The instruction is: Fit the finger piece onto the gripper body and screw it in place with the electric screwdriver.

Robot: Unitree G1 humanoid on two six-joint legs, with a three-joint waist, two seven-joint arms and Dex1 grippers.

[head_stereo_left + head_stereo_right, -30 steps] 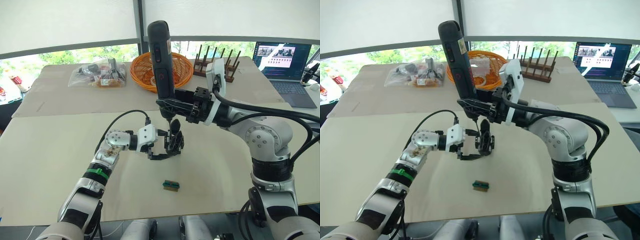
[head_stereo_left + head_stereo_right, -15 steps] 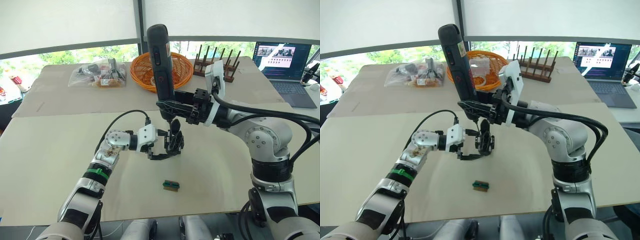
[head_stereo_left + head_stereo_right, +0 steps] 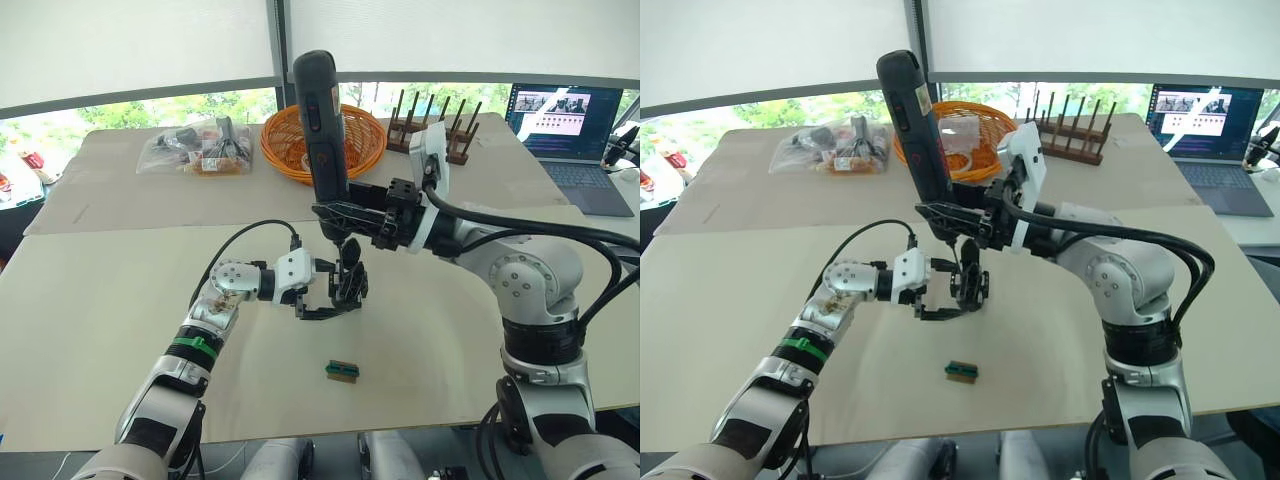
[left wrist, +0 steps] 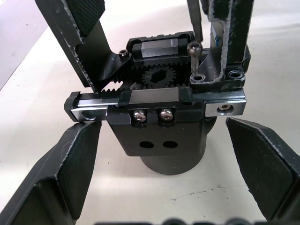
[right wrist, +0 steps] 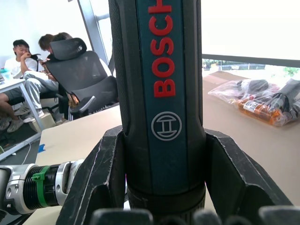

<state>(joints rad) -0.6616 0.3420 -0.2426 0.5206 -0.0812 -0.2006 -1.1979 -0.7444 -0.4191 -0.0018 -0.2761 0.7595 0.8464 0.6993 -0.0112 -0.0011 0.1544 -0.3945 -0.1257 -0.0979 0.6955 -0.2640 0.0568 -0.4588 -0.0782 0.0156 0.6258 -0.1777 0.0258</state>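
Driving the screw: the right gripper (image 3: 345, 212) is clamped round the electric screwdriver (image 3: 320, 120), held upright with its bit down on a screw atop the finger piece (image 4: 229, 33), which sits on the gripper body (image 4: 161, 126) mid-table. The left gripper (image 4: 164, 187) stands spread either side of the body's base, not gripping. Judgement: keep the bit plumb on the screw head, press lightly, and close the left fingers (image 4: 61, 173) to steady the base.

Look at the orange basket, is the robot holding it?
No, the orange basket sits on the far table, and the right gripper holds the electric screwdriver instead.
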